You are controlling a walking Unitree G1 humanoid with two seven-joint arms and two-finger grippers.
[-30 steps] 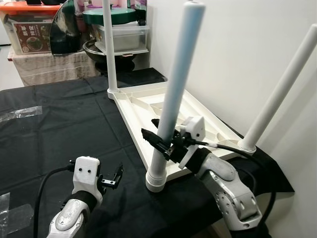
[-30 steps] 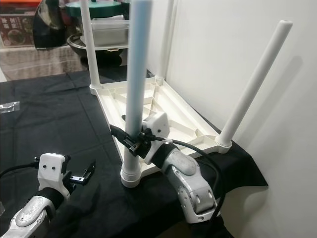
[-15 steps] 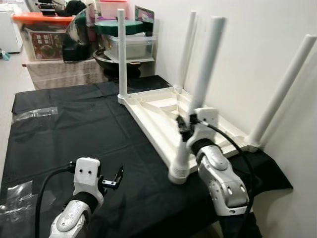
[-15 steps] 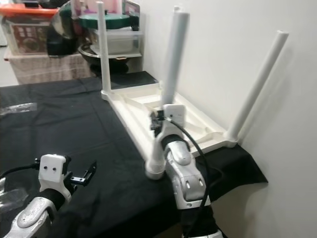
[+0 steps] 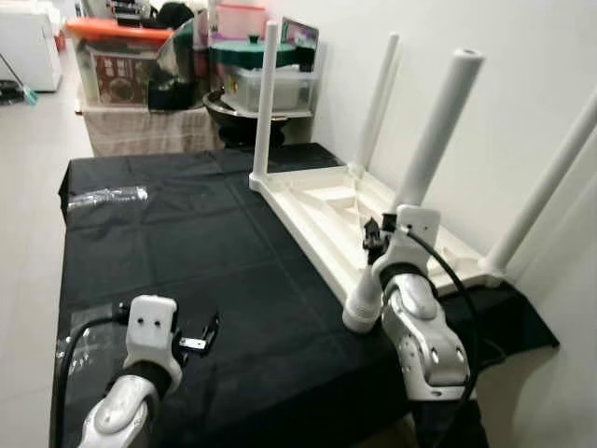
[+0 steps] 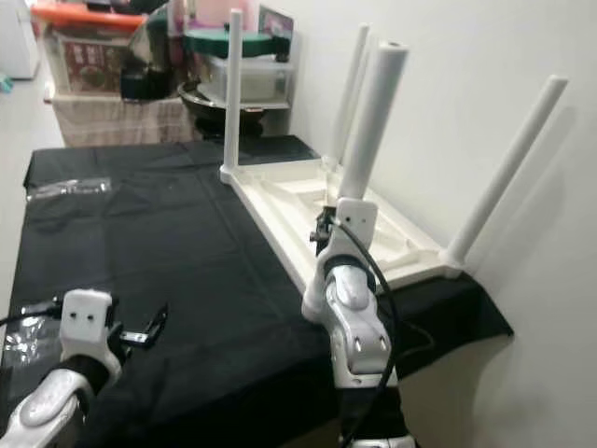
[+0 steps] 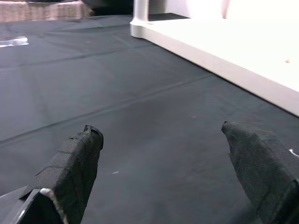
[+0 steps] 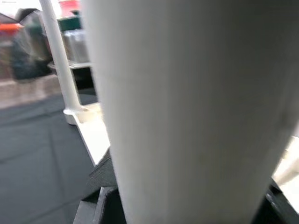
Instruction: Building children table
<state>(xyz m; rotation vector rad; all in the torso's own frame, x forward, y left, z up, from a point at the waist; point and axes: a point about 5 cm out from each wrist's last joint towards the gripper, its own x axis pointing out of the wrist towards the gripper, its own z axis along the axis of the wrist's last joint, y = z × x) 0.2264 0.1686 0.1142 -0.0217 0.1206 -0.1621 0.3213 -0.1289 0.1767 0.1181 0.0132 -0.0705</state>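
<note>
- Your right gripper (image 5: 375, 241) clamps the near leg (image 5: 415, 177), low down, likely to seat it in its socket.
- The tabletop (image 5: 322, 207) lies upside down on the right, by the wall.
- Your left gripper (image 5: 198, 338) hovers open, idle, near left.

Wide open stretch of black cloth (image 5: 187, 252) ahead of the left gripper (image 7: 163, 154), fingers spread apart, nothing between them but bare fabric. To its right the upturned white table top (image 5: 326, 210) walls off that side, four legs sticking up like posts. The right gripper (image 5: 373, 241) is hard against the nearest leg (image 5: 420, 168), no gap there. Wall (image 5: 504, 84) just behind the table. A plastic bag (image 5: 107, 196) lies at the cloth's far left edge. Cluttered shelf (image 5: 140, 84) blocks the far end.
</note>
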